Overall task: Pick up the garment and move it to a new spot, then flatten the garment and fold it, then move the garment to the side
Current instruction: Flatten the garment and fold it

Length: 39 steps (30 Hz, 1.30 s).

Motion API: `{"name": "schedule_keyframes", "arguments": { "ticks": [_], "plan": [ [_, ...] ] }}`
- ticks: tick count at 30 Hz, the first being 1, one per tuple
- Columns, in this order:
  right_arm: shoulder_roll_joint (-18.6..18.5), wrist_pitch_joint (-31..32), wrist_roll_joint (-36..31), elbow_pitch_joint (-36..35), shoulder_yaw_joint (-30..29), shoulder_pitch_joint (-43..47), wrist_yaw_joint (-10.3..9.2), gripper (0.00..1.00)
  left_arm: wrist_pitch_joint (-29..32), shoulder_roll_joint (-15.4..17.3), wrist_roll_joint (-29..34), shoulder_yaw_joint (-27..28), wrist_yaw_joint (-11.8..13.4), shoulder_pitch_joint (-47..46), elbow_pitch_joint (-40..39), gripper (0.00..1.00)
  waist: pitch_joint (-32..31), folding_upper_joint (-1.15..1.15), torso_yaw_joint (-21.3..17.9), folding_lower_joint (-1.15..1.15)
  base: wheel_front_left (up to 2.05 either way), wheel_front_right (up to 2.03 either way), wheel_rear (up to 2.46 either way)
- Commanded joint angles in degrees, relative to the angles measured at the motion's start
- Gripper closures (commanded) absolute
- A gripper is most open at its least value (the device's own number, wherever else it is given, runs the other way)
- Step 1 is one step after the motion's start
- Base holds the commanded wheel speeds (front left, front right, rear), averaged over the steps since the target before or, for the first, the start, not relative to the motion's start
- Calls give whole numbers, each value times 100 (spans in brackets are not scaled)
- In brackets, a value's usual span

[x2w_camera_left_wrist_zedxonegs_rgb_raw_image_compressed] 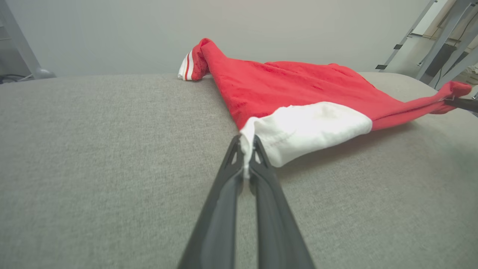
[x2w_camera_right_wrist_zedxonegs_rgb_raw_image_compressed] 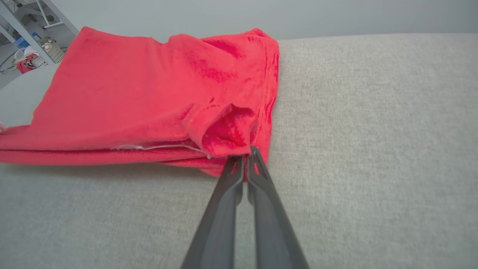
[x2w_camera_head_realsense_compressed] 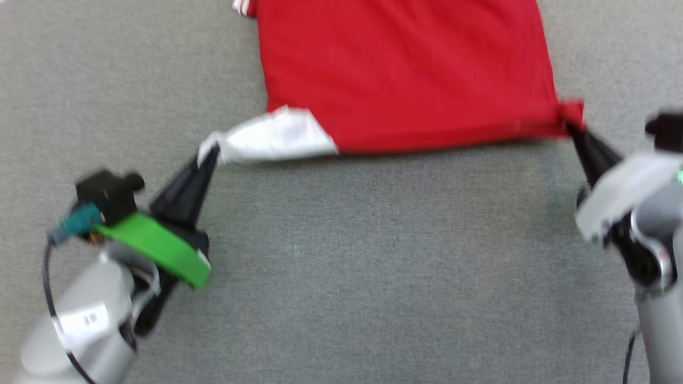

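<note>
Across the upper half of the head view, the garment (x2w_camera_head_realsense_compressed: 405, 74) is lying spread on the grey fabric surface (x2w_camera_head_realsense_compressed: 373, 256). At centre left the left gripper (x2w_camera_head_realsense_compressed: 209, 156) is pinching the white sleeve (x2w_camera_head_realsense_compressed: 272, 136); at the right edge the right gripper (x2w_camera_head_realsense_compressed: 573, 127) is pinching a red corner. In the left wrist view, the jaws are pressing together on the sleeve's edge at frame centre, with the striped trim (x2w_camera_left_wrist_zedxonegs_rgb_raw_image_compressed: 188, 66) showing above. In the right wrist view, the jaws are clamping bunched red cloth at centre, the garment extending toward the upper left.
</note>
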Motion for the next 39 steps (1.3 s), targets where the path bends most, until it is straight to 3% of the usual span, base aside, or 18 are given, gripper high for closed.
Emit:
{"name": "schedule_keyframes", "arguments": {
  "ticks": [1, 9, 16, 20, 27, 35, 39],
  "plan": [
    [41, 107, -37, -283, -199, 481, -48, 100, -33, -32, 14, 119, 126, 377, -80, 100, -538, -1, 141, 0, 0, 0, 0],
    [810, 709, -237, -1622, -959, 2700, -48, 100, -31, -146, -21, 120, 529, 1823, -521, 100, -1182, -1, 284, 0, 0, 0, 0],
    [1080, 823, -312, -1896, -1135, 3919, -48, 100, 186, -1, -377, 78, 898, 2898, -1054, 100, -1632, -1, 274, 0, 0, 0, 0],
    [1124, 828, -347, -1902, -1110, 4335, -48, 100, 319, 53, -797, 94, 920, 3472, -1526, 100, -1789, -1, 266, 0, 0, 0, 0],
    [1138, 767, -573, -1962, -1042, 4365, -48, 100, 385, 192, -800, 146, 1073, 3597, -1909, 100, -1891, -1, 307, 0, 0, 0, 0],
    [922, 759, -1072, -1714, -906, 3361, -48, 100, 385, -339, -603, 142, 978, 2324, -1260, 100, -1545, -1, 275, 0, 0, 0, 0],
    [842, 730, -1230, -1395, -778, 2768, -48, 100, 412, -625, -518, 50, 763, 1606, -681, 100, -1236, -1, 265, 0, 0, 0, 0]
  ]
}}
